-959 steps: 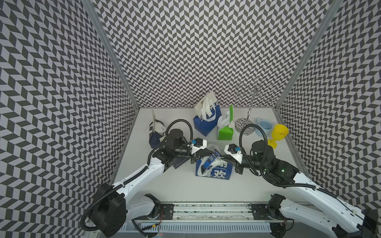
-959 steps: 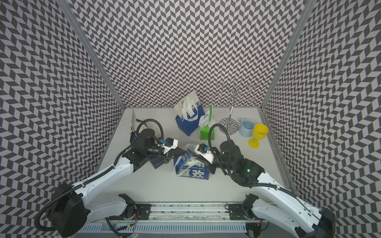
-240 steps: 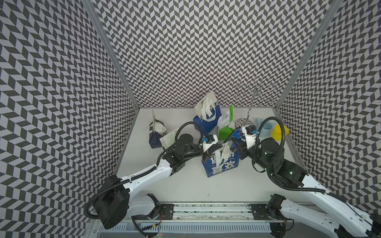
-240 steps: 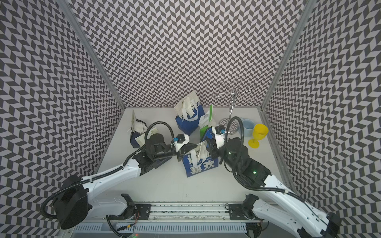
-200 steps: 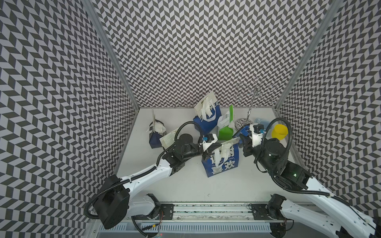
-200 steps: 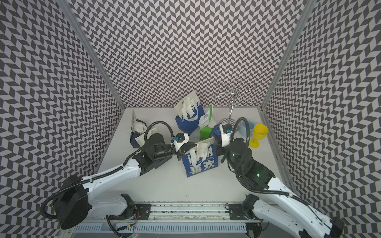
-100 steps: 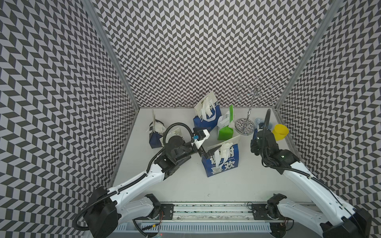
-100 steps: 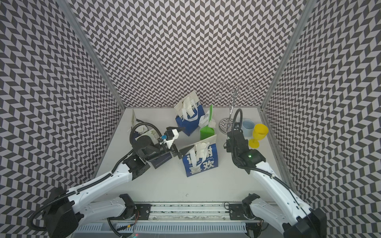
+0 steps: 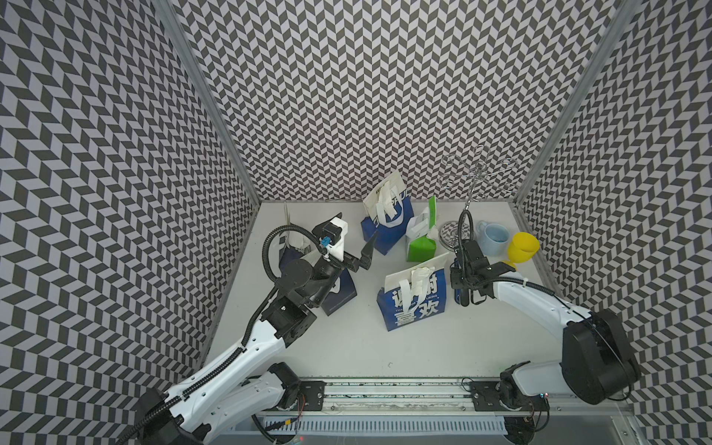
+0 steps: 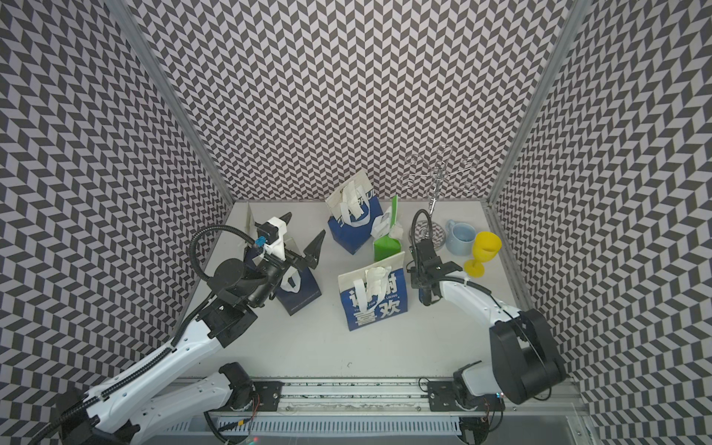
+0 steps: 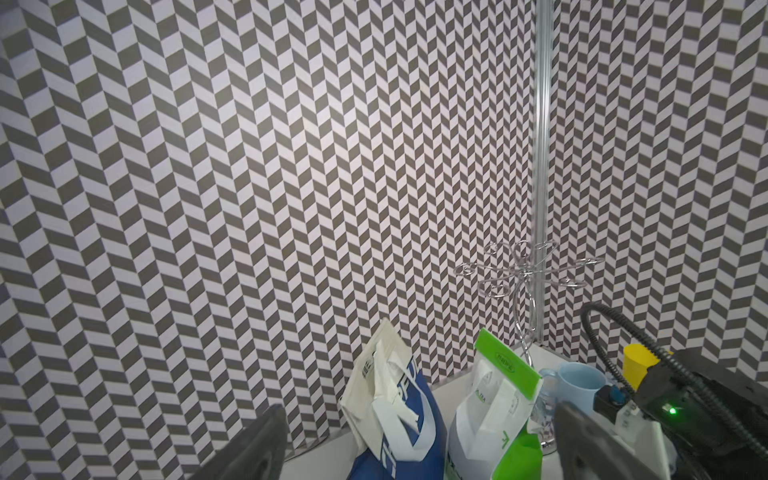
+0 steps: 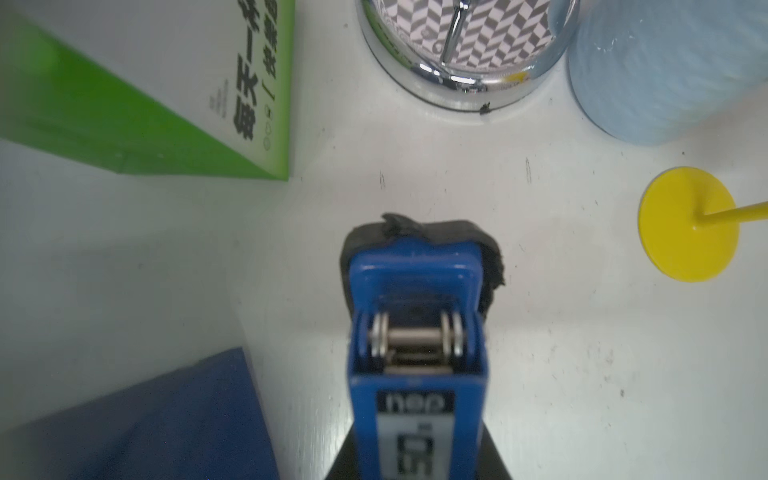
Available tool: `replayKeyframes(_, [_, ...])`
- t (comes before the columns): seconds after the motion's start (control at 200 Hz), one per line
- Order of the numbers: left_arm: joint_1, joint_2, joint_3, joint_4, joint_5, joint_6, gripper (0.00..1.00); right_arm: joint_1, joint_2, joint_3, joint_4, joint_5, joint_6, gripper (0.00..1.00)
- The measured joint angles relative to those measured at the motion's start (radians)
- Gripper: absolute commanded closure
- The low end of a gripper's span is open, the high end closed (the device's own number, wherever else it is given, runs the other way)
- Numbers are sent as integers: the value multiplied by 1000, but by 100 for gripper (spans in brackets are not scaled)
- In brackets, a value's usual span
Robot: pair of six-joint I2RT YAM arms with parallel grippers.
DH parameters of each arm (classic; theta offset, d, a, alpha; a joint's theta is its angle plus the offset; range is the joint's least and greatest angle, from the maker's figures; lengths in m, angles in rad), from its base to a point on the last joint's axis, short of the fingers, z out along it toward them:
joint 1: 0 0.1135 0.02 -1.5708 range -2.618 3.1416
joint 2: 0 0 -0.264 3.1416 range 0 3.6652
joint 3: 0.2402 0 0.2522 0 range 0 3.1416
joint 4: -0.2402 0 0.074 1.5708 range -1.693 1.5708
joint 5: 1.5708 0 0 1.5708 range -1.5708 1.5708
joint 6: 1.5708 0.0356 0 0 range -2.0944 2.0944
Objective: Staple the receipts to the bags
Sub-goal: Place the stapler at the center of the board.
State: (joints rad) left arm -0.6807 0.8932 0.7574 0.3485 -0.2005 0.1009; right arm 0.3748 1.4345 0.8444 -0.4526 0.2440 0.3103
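The nearest blue bag [image 9: 414, 304] stands upright on the tabletop [image 9: 385, 354] between your two sets of jaws, with its white lettering facing the front rail. Its receipt [image 9: 437, 262] lies along the top edge. The receipt's long axis follows the bag's mouth, and the end toward your right gripper [image 9: 464, 293] sits higher.

The right jaws, just beside that bag, are clamped on the blue stapler [image 12: 415, 374]. The stapler's long axis runs straight out from them toward the tabletop, hinge end farthest out, and you cannot tell whether it touches. Past the stapler stand the green bag [image 9: 422, 244], chrome mug tree [image 9: 474, 181], pale blue mug [image 9: 495, 239] and yellow goblet [image 9: 522, 244].

Your left gripper [image 9: 357, 225] hangs above the tabletop, jaws spread wide and holding nothing. It faces the back blue bag [image 9: 387, 231], which carries a second receipt [image 9: 379, 194]. A dark blue bag [image 9: 343, 293] sits partly under that arm.
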Motion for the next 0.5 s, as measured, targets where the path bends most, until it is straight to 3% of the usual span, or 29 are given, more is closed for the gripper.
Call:
replayKeyframes(0.115, [64,-20,-29,-75,-77,-49,0,2,8,-90,101,-41,66,40])
replayKeyframes(0.195, [95,-32,-46,-121,-127,-77,0,4,-40,-159,118,-40,101,27])
replayKeyframes(0.315, [121,-57,-79,-182,-175,-109,0,6,-182,-212,155,44,130,20])
replayKeyframes(0.496, [126,-97,-132,-269,-215,-158,0,6,-370,-292,340,289,131,14])
